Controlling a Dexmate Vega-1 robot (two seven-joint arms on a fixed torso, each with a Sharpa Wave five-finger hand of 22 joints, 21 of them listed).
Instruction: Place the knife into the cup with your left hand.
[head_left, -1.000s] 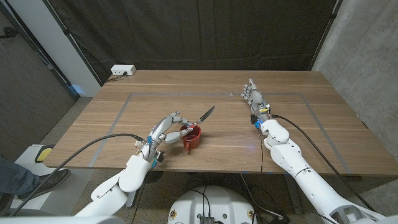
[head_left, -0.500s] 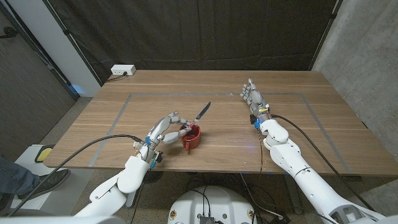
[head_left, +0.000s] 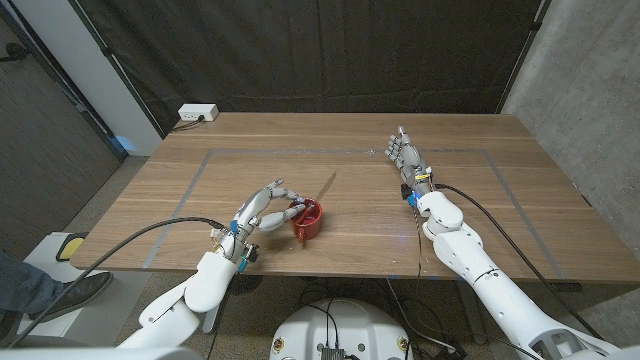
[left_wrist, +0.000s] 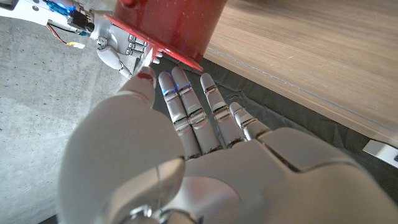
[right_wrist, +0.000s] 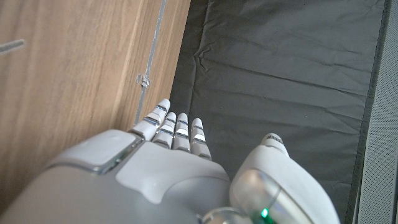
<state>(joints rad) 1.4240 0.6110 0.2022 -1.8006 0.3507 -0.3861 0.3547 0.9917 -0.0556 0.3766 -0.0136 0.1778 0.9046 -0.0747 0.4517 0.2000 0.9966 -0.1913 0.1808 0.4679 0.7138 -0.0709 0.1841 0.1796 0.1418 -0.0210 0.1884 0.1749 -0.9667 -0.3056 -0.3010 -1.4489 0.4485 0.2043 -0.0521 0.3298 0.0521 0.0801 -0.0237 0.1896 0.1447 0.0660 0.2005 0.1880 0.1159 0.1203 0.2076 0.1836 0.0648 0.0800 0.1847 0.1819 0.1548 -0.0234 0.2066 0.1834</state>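
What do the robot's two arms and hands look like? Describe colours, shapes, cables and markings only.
Both arms have smooth, rounded white shells. The left hand and right hand are pale grey with segmented fingers; small blue marks show on the left fingers. A black cable runs along the left arm, another black cable along the right. Coloured wiring shows at each wrist.

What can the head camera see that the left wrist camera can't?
The head view takes in the whole wooden table, a white box at its far corner, and the thin, blurry knife slanting up from the cup's rim. The left wrist view gives a close look along the palm of the left hand, right up to the cup's side. Both have the left hand, the red cup and some tabletop.
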